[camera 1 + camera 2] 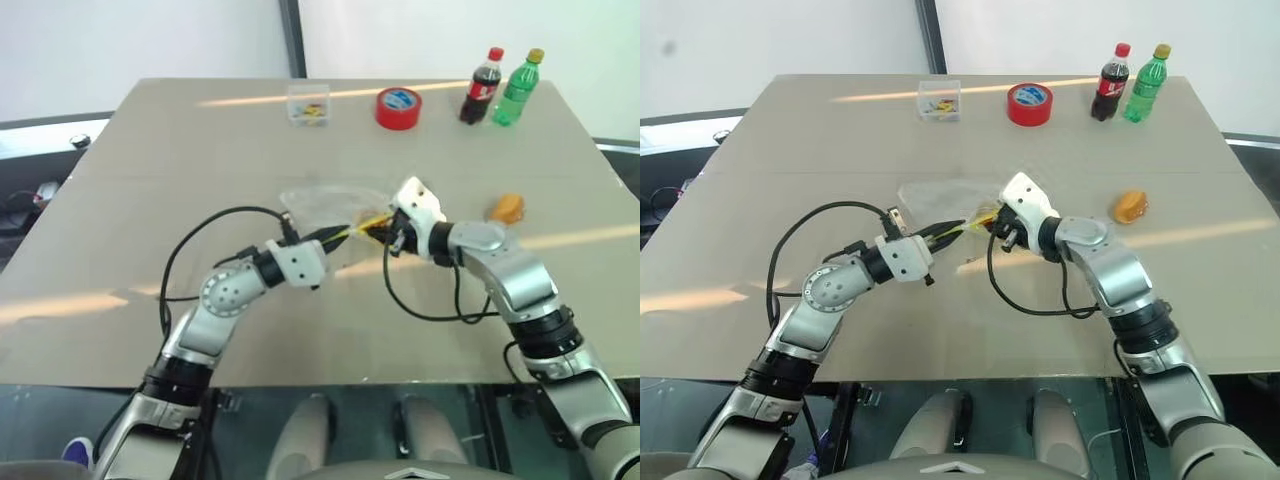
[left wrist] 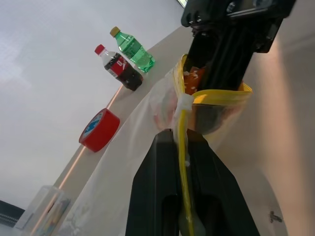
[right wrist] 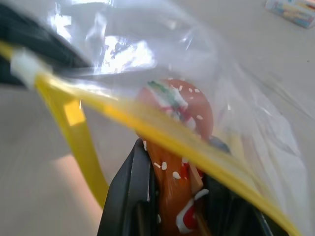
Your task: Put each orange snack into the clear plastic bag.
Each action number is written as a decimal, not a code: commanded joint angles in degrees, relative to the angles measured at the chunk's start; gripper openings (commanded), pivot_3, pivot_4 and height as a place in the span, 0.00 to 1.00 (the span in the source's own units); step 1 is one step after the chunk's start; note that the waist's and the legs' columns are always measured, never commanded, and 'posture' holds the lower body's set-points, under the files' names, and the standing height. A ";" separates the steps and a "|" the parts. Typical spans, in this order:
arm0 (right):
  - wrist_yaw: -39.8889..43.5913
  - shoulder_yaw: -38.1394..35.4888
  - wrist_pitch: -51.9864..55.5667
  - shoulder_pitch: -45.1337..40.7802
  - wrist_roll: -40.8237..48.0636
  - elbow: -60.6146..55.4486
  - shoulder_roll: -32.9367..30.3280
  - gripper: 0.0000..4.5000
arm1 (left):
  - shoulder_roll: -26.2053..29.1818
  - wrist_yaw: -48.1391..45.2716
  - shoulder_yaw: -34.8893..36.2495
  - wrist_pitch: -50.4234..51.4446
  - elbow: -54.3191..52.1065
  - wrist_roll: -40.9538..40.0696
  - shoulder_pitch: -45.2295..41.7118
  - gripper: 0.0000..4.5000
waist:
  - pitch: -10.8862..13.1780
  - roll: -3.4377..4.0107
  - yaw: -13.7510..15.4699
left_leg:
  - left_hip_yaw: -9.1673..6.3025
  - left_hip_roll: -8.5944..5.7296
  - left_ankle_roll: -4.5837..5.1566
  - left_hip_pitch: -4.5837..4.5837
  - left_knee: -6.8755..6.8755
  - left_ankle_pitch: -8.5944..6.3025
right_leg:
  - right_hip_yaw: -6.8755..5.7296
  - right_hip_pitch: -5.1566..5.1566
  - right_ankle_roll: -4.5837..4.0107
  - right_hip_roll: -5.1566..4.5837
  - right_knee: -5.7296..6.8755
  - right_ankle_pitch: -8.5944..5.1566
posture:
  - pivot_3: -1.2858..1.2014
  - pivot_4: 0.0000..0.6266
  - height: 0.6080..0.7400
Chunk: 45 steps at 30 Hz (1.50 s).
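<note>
An orange snack [image 3: 174, 162] sits pinched in the right gripper [image 3: 172, 196] at the mouth of the crinkly clear plastic bag [image 1: 320, 205] with its yellow seal strip [image 2: 183, 142], mid-table on the grey table [image 1: 150, 160]. The left gripper [image 2: 181, 147] is clamped shut on that strip, holding the mouth up. A second orange snack [image 1: 506, 208] lies well apart, to the right. Beyond stand a red tape roll [image 1: 398, 108], a small clear rigid box [image 1: 308, 104], a cola bottle [image 1: 481, 86] and a green bottle [image 1: 517, 88]. The risk: the snack may catch on the seal and sag the mouth shut, or drop outside if released early.
</note>
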 commanded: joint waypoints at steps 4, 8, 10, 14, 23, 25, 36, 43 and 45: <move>-4.11 -7.73 3.73 -2.25 5.34 4.27 6.16 0.21 | 0.65 -0.99 0.32 -1.46 -2.81 -1.26 0.38 0.00 | 0.00 0.00 0.06 | -0.01 -0.02 0.00 0.01 0.00 0.00 | -0.01 0.01 0.00 0.01 0.00 0.00 | 0.52 0.24 1.00; -6.76 -4.91 -0.82 -1.86 1.29 9.51 8.78 0.21 | 0.22 -0.31 0.61 -1.10 -3.04 -1.17 0.68 0.00 | 0.00 0.02 -0.39 | 0.02 -0.03 0.00 0.03 -0.03 0.00 | 0.01 -0.01 0.00 0.04 0.02 0.00 | 0.52 0.24 1.00; -6.38 -3.00 -4.06 -1.54 -1.04 11.21 8.13 0.27 | 0.11 0.16 0.89 -0.89 -3.17 -0.91 0.80 0.00 | 0.01 0.02 -0.67 | 0.03 -0.05 0.00 0.03 -0.03 0.00 | 0.01 -0.01 0.00 0.04 0.02 0.00 | 0.52 0.24 1.00; -7.19 -3.67 -6.27 -0.78 -1.97 10.61 8.20 0.63 | -0.23 1.76 1.87 0.50 -3.13 -0.39 1.25 0.00 | 0.01 0.02 -0.95 | 0.02 -0.06 0.00 0.03 -0.02 0.00 | 0.01 -0.01 0.00 0.02 0.02 0.00 | 0.52 0.24 1.00; -1.32 -12.32 7.24 6.29 9.19 -8.52 -1.04 0.94 | -1.32 6.39 2.76 2.64 -0.68 1.84 0.23 0.00 | 0.01 0.02 -0.79 | -0.02 -0.02 0.00 0.00 -0.03 0.00 | -0.01 -0.01 0.00 -0.01 0.00 0.00 | 0.52 0.24 1.00; -0.27 -15.23 8.30 8.33 12.07 -11.33 -3.01 0.94 | -1.64 7.33 2.71 2.68 -0.37 2.54 -0.09 0.00 | 0.01 0.02 -0.82 | -0.02 -0.02 0.00 0.00 -0.03 0.00 | -0.01 0.01 0.00 0.00 0.00 0.00 | 0.52 0.24 1.00; -30.12 -25.99 -3.72 6.03 -3.56 2.65 -0.80 0.97 | -1.60 8.79 2.74 2.67 1.22 3.76 -1.62 0.00 | 0.01 0.02 -1.18 | 0.11 -0.04 0.00 0.05 -0.07 0.00 | 0.10 -0.03 0.00 0.02 0.05 0.00 | 0.52 0.24 1.00; -37.71 -26.40 -3.96 3.74 -5.95 9.15 3.07 0.97 | -1.61 8.92 2.50 2.68 1.41 4.00 -2.14 0.00 | 0.01 0.03 -1.23 | 0.19 -0.03 0.00 0.05 -0.09 0.00 | 0.17 -0.05 0.00 0.01 0.06 0.00 | 0.52 0.24 1.00; -38.80 -26.43 -5.08 2.88 -6.35 12.01 3.29 0.97 | -1.70 8.93 2.46 2.81 1.37 4.03 -2.26 0.00 | 0.01 0.03 -1.22 | 0.19 -0.03 0.00 0.05 -0.09 0.00 | 0.16 -0.05 0.00 0.02 0.05 0.00 | 0.52 0.24 1.00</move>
